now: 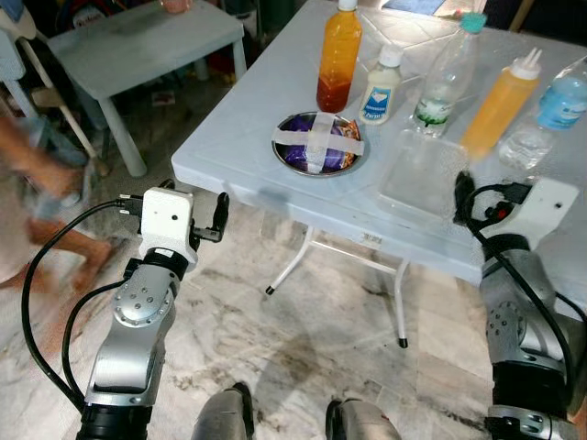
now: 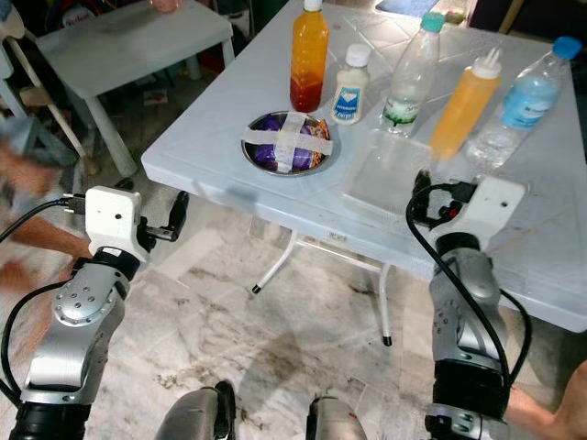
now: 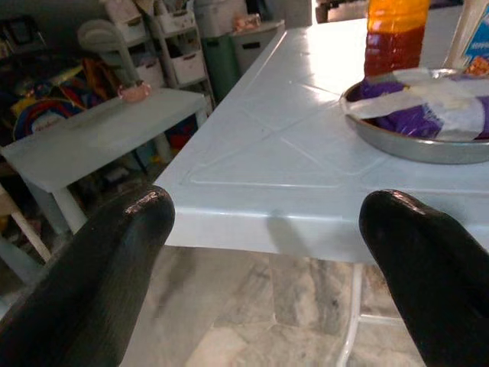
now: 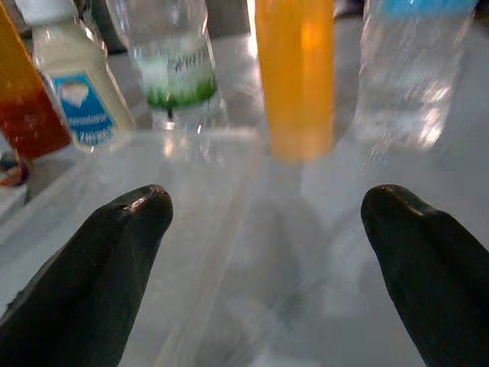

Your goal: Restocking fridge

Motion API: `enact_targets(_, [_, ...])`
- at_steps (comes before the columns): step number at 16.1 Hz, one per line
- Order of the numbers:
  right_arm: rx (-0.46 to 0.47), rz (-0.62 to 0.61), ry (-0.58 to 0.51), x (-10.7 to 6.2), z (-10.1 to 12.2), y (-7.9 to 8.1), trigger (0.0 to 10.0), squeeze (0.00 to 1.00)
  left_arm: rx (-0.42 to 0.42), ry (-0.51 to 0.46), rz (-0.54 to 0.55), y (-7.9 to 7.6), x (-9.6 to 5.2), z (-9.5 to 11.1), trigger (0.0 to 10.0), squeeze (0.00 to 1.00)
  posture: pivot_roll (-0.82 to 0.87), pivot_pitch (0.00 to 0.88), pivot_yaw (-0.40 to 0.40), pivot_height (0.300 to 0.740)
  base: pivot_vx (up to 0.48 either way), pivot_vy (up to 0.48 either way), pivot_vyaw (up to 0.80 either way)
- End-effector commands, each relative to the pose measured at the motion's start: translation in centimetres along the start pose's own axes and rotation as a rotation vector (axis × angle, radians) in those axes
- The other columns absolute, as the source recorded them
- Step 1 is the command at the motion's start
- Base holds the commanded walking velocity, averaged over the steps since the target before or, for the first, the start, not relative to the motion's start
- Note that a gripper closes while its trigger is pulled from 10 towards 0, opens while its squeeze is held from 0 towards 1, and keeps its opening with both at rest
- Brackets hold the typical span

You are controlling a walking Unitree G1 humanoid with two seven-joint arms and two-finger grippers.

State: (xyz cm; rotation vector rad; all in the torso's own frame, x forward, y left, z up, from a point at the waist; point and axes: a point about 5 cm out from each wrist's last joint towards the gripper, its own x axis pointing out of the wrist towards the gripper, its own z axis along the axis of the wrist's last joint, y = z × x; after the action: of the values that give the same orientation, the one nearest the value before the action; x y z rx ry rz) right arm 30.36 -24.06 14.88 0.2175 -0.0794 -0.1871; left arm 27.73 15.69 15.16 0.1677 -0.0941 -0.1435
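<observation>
Blurred, cut-off and unreadable parts

A person (image 1: 37, 197) at the left edge is motion-blurred and cropped; the orange bottle (image 3: 395, 34) loses its top at the upper edge; the small white bottle's (image 4: 70, 92) label is too blurred to read.

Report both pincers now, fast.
Left pincer: open, empty, at the table edge.
Right pincer: open, empty, over the clear box before the bottles.
</observation>
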Motion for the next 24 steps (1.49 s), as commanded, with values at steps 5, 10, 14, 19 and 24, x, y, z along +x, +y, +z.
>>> enact_targets(5, [0.096, 0.059, 0.057, 0.1, -1.3, 1.1, 10.0, 0.00, 0.014, 0.006, -0.001, 0.4, -0.2, 0.2, 10.0, 0.00, 0.08, 0.194, 0.039, 0.740, 0.000, 0.000, 0.00])
enact_targets(10, [0.182, 0.055, 0.092, -0.1, -2.0, 1.4, 0.0, 0.00, 0.012, 0.008, -0.001, 0.3, -0.2, 0.3, 10.0, 0.00, 0.08, 0.195, 0.035, 0.740, 0.000, 0.000, 0.00])
enact_targets(14, [0.230, 0.057, 0.090, -0.1, -2.2, 1.6, 0.0, 0.00, 0.011, 0.009, -0.002, 0.3, -0.2, 0.2, 10.0, 0.00, 0.08, 0.196, 0.034, 0.740, 0.000, 0.000, 0.00])
enact_targets(19, [0.313, 0.046, 0.100, -0.3, -2.5, 2.0, 0.0, 0.00, 0.013, 0.009, -0.002, 0.2, -0.2, 0.3, 10.0, 0.00, 0.08, 0.195, 0.033, 0.740, 0.000, 0.000, 0.00])
enact_targets(24, [0.346, -0.018, 0.097, -0.2, -2.6, 1.4, 0.0, 0.00, 0.010, 0.007, -0.004, 0.0, -0.1, 0.3, 10.0, 0.00, 0.07, 0.193, 0.027, 0.740, 0.000, 0.000, 0.00])
